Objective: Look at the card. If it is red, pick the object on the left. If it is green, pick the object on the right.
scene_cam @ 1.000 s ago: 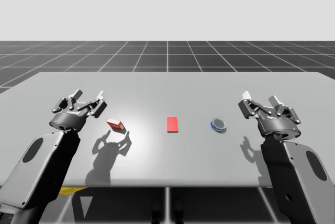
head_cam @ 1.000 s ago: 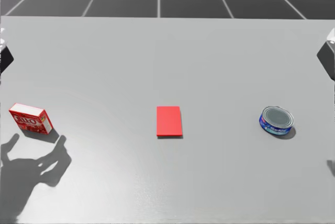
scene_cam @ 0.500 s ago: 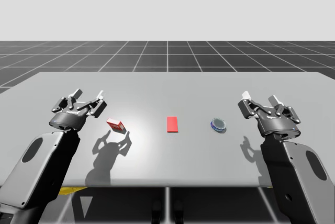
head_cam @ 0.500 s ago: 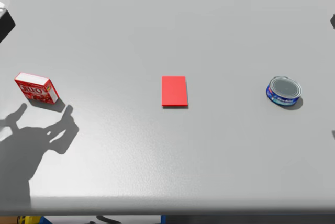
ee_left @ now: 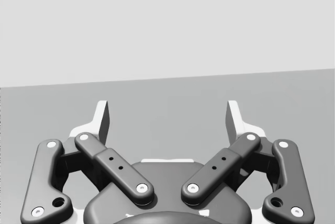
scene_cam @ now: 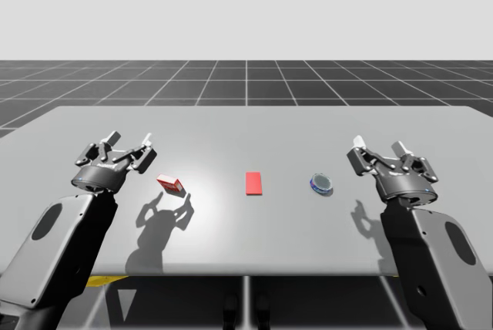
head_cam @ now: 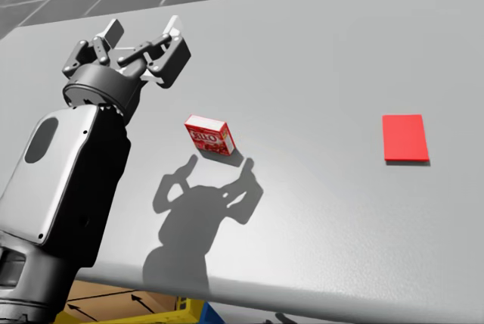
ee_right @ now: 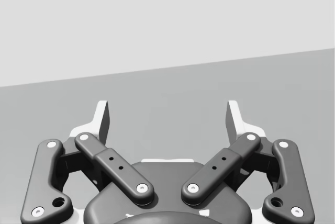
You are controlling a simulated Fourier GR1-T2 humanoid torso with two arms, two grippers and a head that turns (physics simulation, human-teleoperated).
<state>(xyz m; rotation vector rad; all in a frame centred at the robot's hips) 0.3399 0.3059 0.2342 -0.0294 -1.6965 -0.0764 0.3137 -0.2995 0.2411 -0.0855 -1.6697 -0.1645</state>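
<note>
A flat red card (scene_cam: 253,183) lies at the table's middle, and the head view has this card (head_cam: 405,138) at its right. To its left stands a small red box (scene_cam: 171,184), upright (head_cam: 209,135). To the card's right lies a low blue can (scene_cam: 322,183) with a grey lid. My left gripper (scene_cam: 131,142) hovers open, behind and left of the box, with nothing between its fingers (head_cam: 142,35). My right gripper (scene_cam: 379,147) hangs open to the right of the can. Both wrist views look past spread fingers, left (ee_left: 167,116) and right (ee_right: 167,116), at bare table.
The grey table (scene_cam: 246,126) is wide, with free room behind and in front of the three objects. Its front edge (head_cam: 318,305) runs well below the box and card in the head view. A dark tiled floor lies beyond the far edge.
My head has turned left, bringing my left arm and the red box into view and losing the can. My right gripper has shifted slightly left. The objects have not moved.
</note>
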